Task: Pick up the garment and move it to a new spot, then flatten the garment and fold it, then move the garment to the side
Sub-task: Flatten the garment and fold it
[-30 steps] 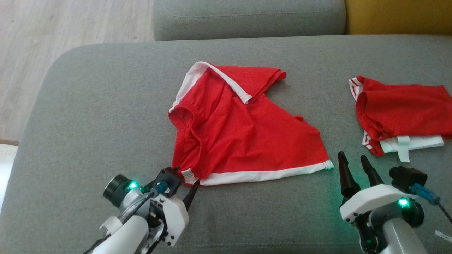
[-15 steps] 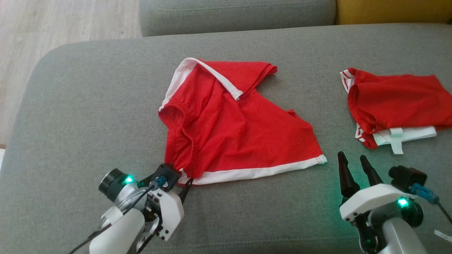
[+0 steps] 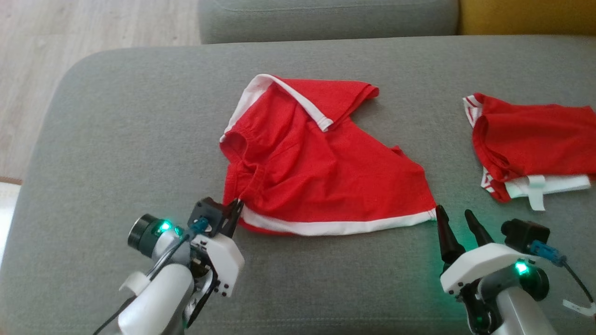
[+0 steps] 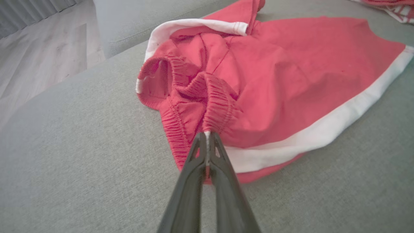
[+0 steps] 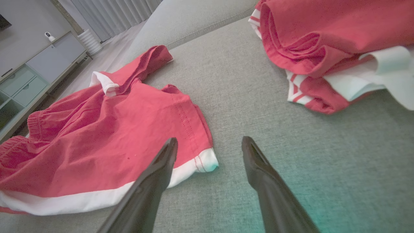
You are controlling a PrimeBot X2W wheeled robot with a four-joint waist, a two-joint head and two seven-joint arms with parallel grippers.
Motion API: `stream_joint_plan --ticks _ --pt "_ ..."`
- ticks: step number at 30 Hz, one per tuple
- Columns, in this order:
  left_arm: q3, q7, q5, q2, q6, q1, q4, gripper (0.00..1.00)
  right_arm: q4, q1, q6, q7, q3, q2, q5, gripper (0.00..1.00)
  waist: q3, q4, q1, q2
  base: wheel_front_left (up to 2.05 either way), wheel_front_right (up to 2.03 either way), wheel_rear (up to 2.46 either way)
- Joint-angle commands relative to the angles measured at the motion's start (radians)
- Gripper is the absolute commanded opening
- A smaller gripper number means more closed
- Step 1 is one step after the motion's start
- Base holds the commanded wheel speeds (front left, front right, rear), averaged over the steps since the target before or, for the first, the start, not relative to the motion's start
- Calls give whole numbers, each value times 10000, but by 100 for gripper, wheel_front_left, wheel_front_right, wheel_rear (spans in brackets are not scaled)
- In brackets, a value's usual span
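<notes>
1. No text, brand, number or sign can be read in any of the views.
2. On the spread red garment (image 3: 321, 172), only plain white bands are seen along the edges, and no print can be made out on them.
3. A white tag (image 3: 535, 194) is seen sticking out of the folded red garment (image 3: 535, 135) at the right. Nothing legible is shown on it.

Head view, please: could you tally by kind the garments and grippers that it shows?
Red fabric garments with white trim: 2 (spread garment, folded garment)
Dark two-fingered grippers: 2 (left gripper, right gripper)
Total: 4
</notes>
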Motion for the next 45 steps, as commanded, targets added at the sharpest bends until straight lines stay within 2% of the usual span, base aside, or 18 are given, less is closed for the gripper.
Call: stream_joint_plan --ticks 1,17,18,19,20,26,33,41,45 --pt "520 -159 -125 112 108 -361 -344 0 -211 -407 65 11 249 -28 41 100 -30 92 0 0 0 0 0" --pt "604 -651 -436 -40 477 31 -1313 0 2112 -1468 65 271 300 -28 606 100 74 600 0 0 0 0 0" --pt "597 -650 -442 -46 488 21 -1332 0 2230 -1532 65 265 349 -28 629 84 84 617 0 0 0 0 0" --pt "606 -660 -453 -51 508 7 -1349 0 2327 -1594 65 244 402 -28 628 30 98 628 0 0 0 0 0" --pt "624 -676 -471 -53 530 -5 -1362 0 2373 -1651 65 194 497 -28 630 0 110 631 0 0 0 0 0" --pt "872 -891 -733 -20 634 24 -1484 0 1728 -1952 65 -158 1136 -28 1650 0 -22 490 0 0 0 0 0" --pt "1629 -1253 -1402 -52 689 -273 -2365 0 167 -2716 65 -251 905 -31 1466 0 -433 213 0 0 0 0 0" --pt "2449 -1318 -1970 -239 889 -1205 -4271 0 -2805 -3257 65 886 491 -197 1352 0 -1188 56 0 0 0 0 0" --pt "2760 -1102 -1998 -185 1387 -1168 -5333 0 -4220 -2891 65 1745 -53 -140 1346 0 -1482 -32 0 0 0 0 0"
